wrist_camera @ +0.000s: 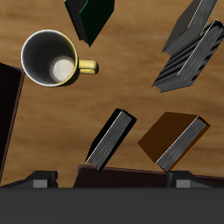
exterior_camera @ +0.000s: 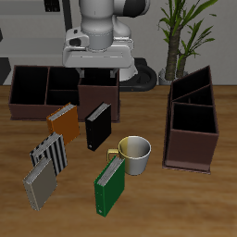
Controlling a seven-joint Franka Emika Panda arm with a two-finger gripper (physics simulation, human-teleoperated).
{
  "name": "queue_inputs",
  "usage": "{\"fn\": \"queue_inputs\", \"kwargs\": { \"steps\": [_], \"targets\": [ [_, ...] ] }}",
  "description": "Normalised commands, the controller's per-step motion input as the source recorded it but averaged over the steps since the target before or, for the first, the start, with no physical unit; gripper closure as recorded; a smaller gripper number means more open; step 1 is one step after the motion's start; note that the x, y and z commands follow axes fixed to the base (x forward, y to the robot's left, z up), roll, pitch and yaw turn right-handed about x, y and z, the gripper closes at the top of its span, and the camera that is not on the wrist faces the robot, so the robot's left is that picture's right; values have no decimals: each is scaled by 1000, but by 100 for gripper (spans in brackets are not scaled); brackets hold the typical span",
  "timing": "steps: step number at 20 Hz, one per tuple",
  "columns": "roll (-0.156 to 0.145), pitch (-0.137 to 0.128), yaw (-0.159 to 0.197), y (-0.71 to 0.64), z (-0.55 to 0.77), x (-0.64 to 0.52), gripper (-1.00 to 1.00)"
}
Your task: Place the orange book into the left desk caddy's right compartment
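Tool [exterior_camera: 95, 74]: fingers visible above caddy in ext. view, jaws plainly open. Wrist view: green book [wrist_camera: 90, 17] and striped book [wrist_camera: 188, 54] cut by frame edge.

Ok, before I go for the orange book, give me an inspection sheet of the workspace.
Surface: brown wooden table, crowded.
Job's things: small orange hardcover book on the table beside the black book; dark maroon left desk caddy, nothing seen in its right compartment.
Clutter: green book, black-and-white striped book, plain grey book, white mug with yellow handle, second maroon caddy.
Gripper: two-finger gripper open, holding nothing, above the left desk caddy.
Cables: nothing seen.
Surroundings: potted plant behind the table.
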Motion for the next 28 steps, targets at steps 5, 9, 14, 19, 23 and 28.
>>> {"fn": "queue_inputs", "kwargs": {
  "steps": [5,9,14,19,23,28],
  "targets": [
    [104,-32,17,-565,-101,-176,-100],
    [55,-27,31,-556,-137,-171,-100],
    [-54,-16,-12,-597,-164,-83,-100],
    [-141,-49,-68,-673,-159,-99,-100],
    [-99,-69,-81,-364,-52,-64,-100],
    [-7,-59,-94,72,1,62,-100]
  ]
}}
